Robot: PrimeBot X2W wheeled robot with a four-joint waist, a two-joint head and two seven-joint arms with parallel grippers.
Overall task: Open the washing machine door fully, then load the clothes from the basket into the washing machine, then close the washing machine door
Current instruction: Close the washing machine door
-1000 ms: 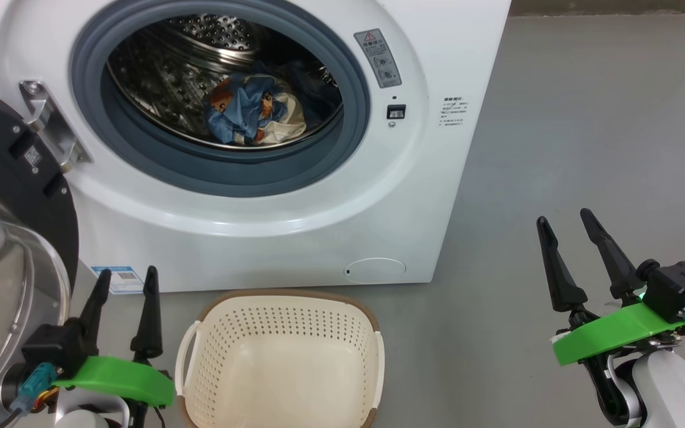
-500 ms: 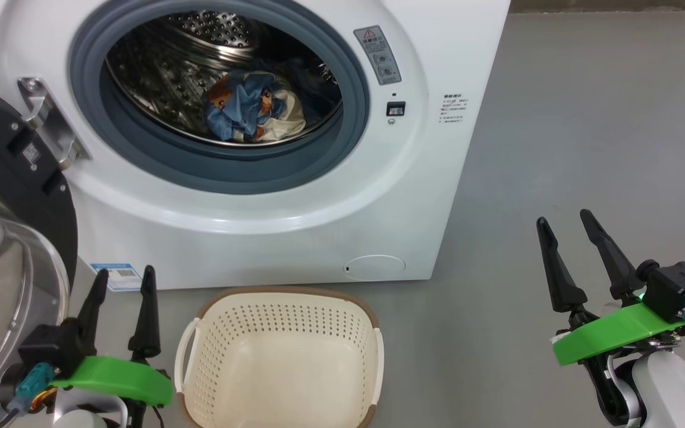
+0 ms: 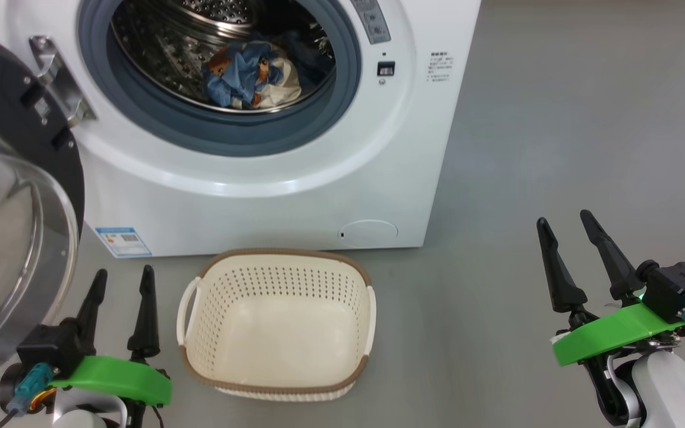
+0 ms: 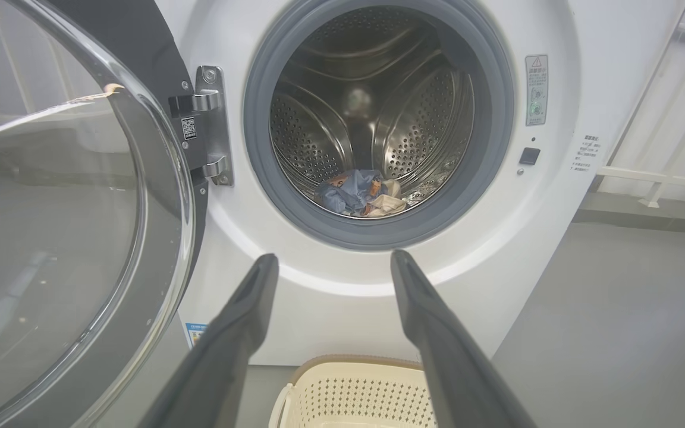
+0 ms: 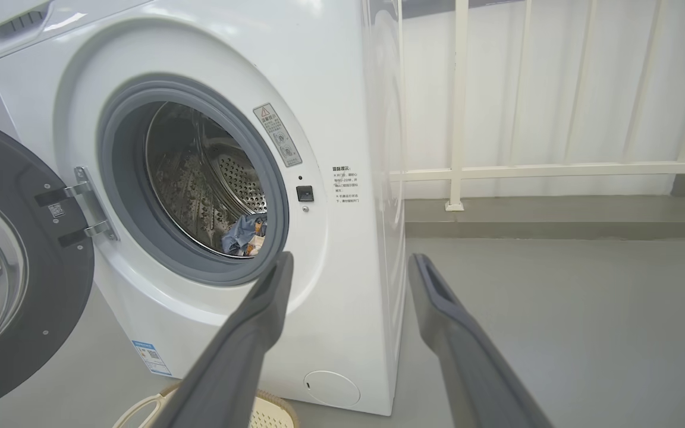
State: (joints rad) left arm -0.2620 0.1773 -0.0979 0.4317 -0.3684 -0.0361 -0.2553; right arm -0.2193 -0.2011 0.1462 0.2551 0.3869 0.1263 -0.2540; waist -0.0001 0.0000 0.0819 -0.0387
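Only the view has shifted; basket [image 3: 286,254] sits right of left gripper [image 3: 124,270].

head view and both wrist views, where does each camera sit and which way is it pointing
Head view: on the head, facing forward and down at the washing machine and empty basket; left tool lower left, right tool lower right, both open.
Left wrist view: on the left arm, facing straight into the drum; own fingers rise from the bottom.
Right wrist view: on the right arm, facing the machine's front obliquely, railing behind; own fingers too.
Shared: all three show the clothes in the drum.
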